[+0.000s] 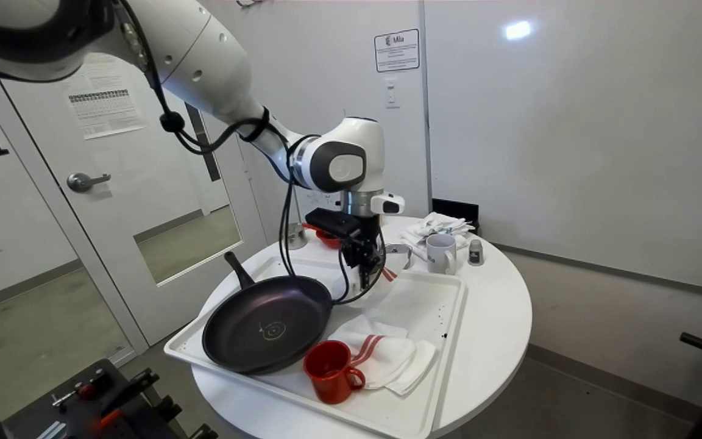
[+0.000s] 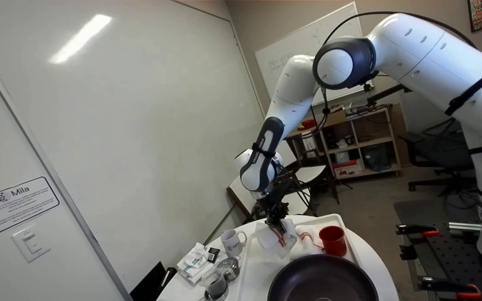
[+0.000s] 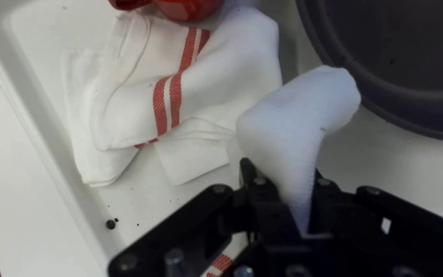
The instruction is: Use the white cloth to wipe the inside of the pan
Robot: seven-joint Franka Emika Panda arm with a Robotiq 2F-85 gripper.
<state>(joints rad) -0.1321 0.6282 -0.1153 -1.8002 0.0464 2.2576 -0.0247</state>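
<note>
White walls (image 1: 570,134) rise behind a round table (image 1: 500,323), and on it we see a pale tray (image 1: 421,299). On that tray sits the black pan (image 1: 265,320), with a red mug (image 1: 326,373) just beside it and a folded towel (image 1: 387,363) with red stripes next to the mug. We find the gripper (image 3: 288,182) over the tray, to the side of the pan. Its fingers (image 3: 262,200) are drawn together, pinching the white cloth (image 3: 298,111) between them. In the wrist view a bunched end sticks out past the fingertips, near the pan's rim; in both exterior views red markings show on the cloth. We cannot tell whether its lower edge touches the tray. A white mug (image 1: 440,253) stands off the tray.
</note>
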